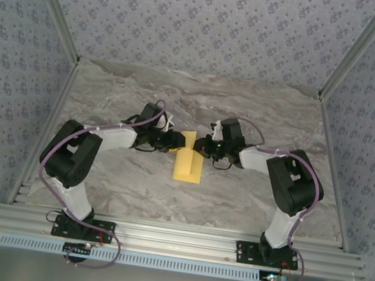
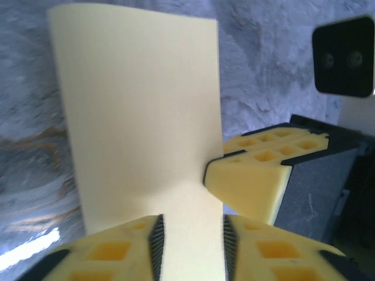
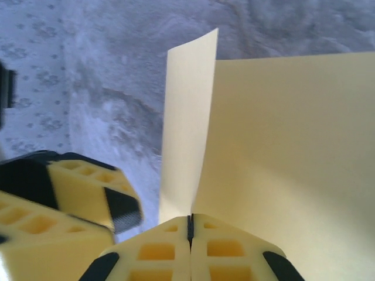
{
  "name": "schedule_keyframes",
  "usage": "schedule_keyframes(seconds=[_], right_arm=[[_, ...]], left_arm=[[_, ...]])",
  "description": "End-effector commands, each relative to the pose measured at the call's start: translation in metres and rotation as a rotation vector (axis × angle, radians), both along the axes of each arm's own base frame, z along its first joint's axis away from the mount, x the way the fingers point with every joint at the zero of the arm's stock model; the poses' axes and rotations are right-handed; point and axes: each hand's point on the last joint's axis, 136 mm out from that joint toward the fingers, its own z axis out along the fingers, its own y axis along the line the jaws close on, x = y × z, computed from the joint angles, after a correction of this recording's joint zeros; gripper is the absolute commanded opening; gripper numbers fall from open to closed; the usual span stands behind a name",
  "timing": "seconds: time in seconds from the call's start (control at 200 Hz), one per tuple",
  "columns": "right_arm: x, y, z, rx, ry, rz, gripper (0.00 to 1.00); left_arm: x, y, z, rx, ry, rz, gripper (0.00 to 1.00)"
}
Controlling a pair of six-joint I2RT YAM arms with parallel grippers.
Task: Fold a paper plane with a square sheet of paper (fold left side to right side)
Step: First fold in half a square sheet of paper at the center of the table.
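The square sheet of paper (image 1: 187, 163) is pale yellow and lies mid-table between my two grippers, folded into a narrow strip in the top view. My right gripper (image 1: 202, 146) is shut on the paper's edge (image 3: 189, 221). From that pinch one flap (image 3: 187, 117) stands up and a wide flap (image 3: 287, 152) spreads to the right. My left gripper (image 2: 190, 228) stands open just over the paper (image 2: 140, 105), which shows through the gap between its jaws. One of the right gripper's fingers (image 2: 249, 187) touches the sheet's right edge. The paper plane is not finished yet.
The marble tabletop (image 1: 263, 109) has free room on all sides of the paper. Aluminium frame rails (image 1: 172, 241) run along the near edge, where both arm bases are bolted. Patterned walls (image 1: 206, 16) enclose the back and sides.
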Motion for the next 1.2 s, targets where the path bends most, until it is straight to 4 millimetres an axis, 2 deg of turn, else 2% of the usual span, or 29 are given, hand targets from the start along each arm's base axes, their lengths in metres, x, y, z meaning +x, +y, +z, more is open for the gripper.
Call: schedule_keyframes(seconds=[0.0,0.2,0.44,0.615,0.764,0.889,1.014,1.194], right_arm=[[-0.002,-0.018,-0.013,-0.135,0.016,-0.002,0.07],[-0.005,-0.033,-0.029,-0.243,0.035,-0.017,0.08],[-0.005,-0.037,-0.033,-0.293,0.038,-0.019,0.1],[-0.005,-0.036,-0.034,-0.308,0.014,0.004,0.11],[-0.003,-0.033,-0.028,-0.291,-0.002,0.007,0.15],[0.0,-0.044,-0.015,-0.326,-0.043,-0.019,0.31],[0.001,-0.061,0.002,-0.383,-0.104,-0.059,0.43],[-0.005,-0.085,0.018,-0.469,-0.154,-0.089,0.49]], left_arm=[[0.002,0.011,0.019,0.08,-0.071,0.002,0.44],[-0.003,0.015,-0.004,0.137,-0.011,0.01,0.55],[-0.005,0.001,-0.022,0.141,0.033,0.0,0.57],[-0.008,-0.009,-0.032,0.16,0.052,-0.02,0.5],[-0.01,-0.008,-0.042,0.209,0.065,-0.023,0.43],[-0.014,-0.006,-0.05,0.251,0.078,-0.033,0.42],[-0.016,-0.004,-0.057,0.278,0.093,-0.032,0.42],[-0.017,-0.003,-0.062,0.294,0.11,-0.032,0.43]])
